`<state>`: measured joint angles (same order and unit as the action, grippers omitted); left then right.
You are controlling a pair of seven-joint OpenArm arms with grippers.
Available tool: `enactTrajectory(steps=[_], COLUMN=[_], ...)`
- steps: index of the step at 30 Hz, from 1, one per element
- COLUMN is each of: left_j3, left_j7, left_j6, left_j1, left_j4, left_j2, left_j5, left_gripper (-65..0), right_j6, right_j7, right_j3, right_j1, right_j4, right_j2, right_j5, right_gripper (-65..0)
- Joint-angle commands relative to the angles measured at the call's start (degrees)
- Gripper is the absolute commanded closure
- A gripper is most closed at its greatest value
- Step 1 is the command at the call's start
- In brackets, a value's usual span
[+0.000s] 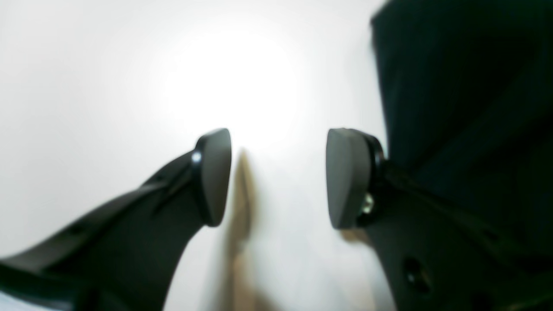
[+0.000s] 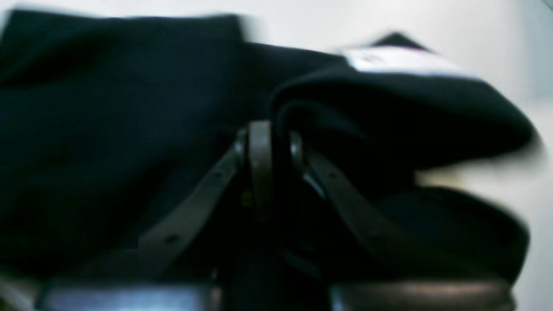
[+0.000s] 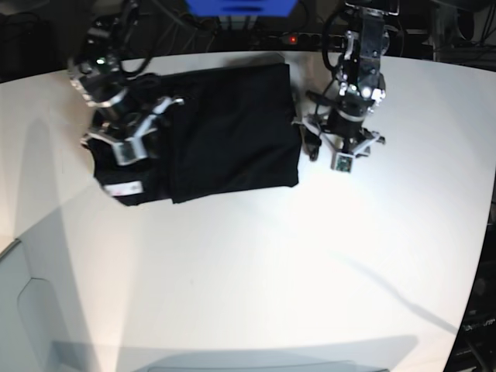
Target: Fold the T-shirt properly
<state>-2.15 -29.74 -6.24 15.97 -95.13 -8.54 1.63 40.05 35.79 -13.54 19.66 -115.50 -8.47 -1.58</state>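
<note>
Near the desk's (image 3: pixel 256 256) far edge, the right gripper (image 2: pixel 272 142) pinches a fold of the black T-shirt (image 3: pixel 225 132) while the left gripper (image 1: pixel 276 177) gapes empty beside it, so a lone pull could bunch the layers.

White table (image 3: pixel 256 263) under bright light — dark surroundings, blue box (image 3: pixel 240 6) behind.

T-shirt (image 2: pixel 108 129) print: mostly hidden, only a small white patch showing.
Right gripper (image 2: pixel 274 147) fingertips: buried in blurred folds.
Left wrist view: out of focus, shirt cropped upper right.
</note>
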Motion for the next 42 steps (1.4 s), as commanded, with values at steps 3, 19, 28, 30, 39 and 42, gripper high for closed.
enactTrajectory(steps=[3, 19, 28, 30, 39, 42], left_j3=[0.0, -0.3, -8.7, -11.8, -22.1, -26.6], left_j7=[0.9, 0.8, 0.8, 0.8, 0.8, 0.8], left_j6=[0.2, 0.2, 0.2, 0.2, 0.2, 0.1], left_j1=[-0.2, 0.3, 4.6, 6.0, 8.9, 8.9], left_j4=[-0.9, -1.0, -7.3, -9.3, -14.5, -14.7], left_j2=[-0.1, -0.7, -0.3, -0.2, 0.1, 1.5], left_j5=[0.1, 0.1, 0.1, 0.1, 0.1, 2.1], left_gripper=[-33.4, -33.4, -33.7, -33.8, -33.9, -34.4], right_j6=[-0.1, -0.1, -0.1, -0.1, -0.1, -0.1], right_j7=[-2.2, -2.1, -1.5, -1.5, -1.8, -2.0], right_j3=[9.3, 38.6, 39.7, 39.8, 42.9, 42.6], right_j1=[-0.2, -10.3, -12.1, -12.1, -11.9, -10.6], right_j4=[-1.3, 13.9, 16.6, 16.6, 14.4, 9.7], right_j2=[-0.1, 1.6, 1.7, 1.7, 1.7, 1.7], right_j5=[1.5, 1.4, 1.4, 1.4, 1.5, 1.5], right_gripper=[0.0, 0.0, 0.0, 0.0, -30.2, -34.7])
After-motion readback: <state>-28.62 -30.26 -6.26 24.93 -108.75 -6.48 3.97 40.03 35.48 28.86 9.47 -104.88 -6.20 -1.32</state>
